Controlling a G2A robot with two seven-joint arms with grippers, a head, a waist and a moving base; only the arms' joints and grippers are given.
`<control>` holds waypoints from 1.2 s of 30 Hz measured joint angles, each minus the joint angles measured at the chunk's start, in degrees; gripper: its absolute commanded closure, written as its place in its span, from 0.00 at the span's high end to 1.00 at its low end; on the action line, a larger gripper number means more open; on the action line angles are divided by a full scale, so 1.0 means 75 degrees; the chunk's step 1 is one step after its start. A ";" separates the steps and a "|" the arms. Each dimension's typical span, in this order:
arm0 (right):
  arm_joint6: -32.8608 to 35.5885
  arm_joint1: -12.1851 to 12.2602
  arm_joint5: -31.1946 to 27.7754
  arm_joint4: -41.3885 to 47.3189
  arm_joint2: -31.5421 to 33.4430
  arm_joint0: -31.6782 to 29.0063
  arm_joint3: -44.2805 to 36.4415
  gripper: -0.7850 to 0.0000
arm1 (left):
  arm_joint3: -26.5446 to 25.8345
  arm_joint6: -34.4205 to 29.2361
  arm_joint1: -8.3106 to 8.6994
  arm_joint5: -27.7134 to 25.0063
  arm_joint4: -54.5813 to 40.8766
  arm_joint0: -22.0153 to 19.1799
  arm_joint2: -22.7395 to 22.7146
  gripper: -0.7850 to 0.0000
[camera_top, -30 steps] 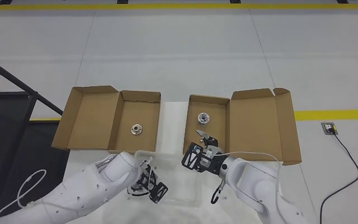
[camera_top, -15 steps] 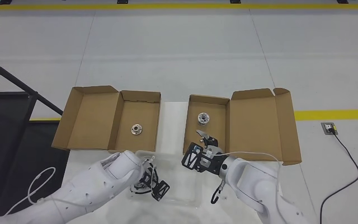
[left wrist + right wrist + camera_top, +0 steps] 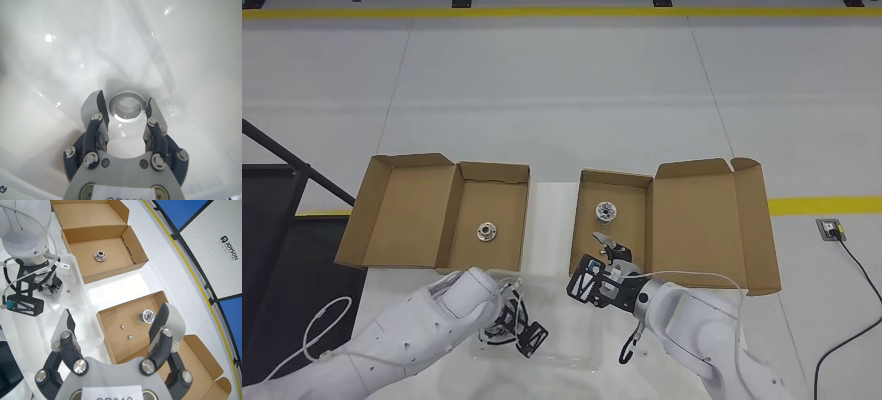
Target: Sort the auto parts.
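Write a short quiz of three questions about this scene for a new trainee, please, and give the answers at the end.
1. True or false: the right gripper holds a part.
2. Where does the metal ring lie? A: in a cardboard box. B: in the clear bin, between the open fingers of the left gripper. C: in the grasp of the right gripper.
3. How many small screws lie beside the round part in its cardboard box?
Key: 1 false, it is open and empty; 2 B; 3 two.
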 measured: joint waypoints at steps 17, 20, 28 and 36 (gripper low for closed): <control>0.0000 0.0000 0.0000 0.0000 0.0000 0.0000 0.0000 1.00 | -0.0971 -0.0167 0.0546 0.0001 -0.0271 -0.0258 -0.0631 0.00; 0.0000 0.0000 0.0000 0.0000 0.0000 0.0000 0.0000 1.00 | -0.1537 -0.0332 0.0931 0.0000 -0.0524 -0.0251 -0.1176 0.00; 0.0000 0.0000 0.0000 0.0000 0.0000 0.0000 0.0000 1.00 | -0.2722 -0.1318 0.2392 0.0000 -0.1199 0.0629 -0.3065 0.00; 0.0000 0.0000 0.0000 0.0000 0.0000 0.0000 0.0000 1.00 | -0.3106 -0.1010 0.3394 0.0126 -0.1668 0.1657 -0.4806 0.00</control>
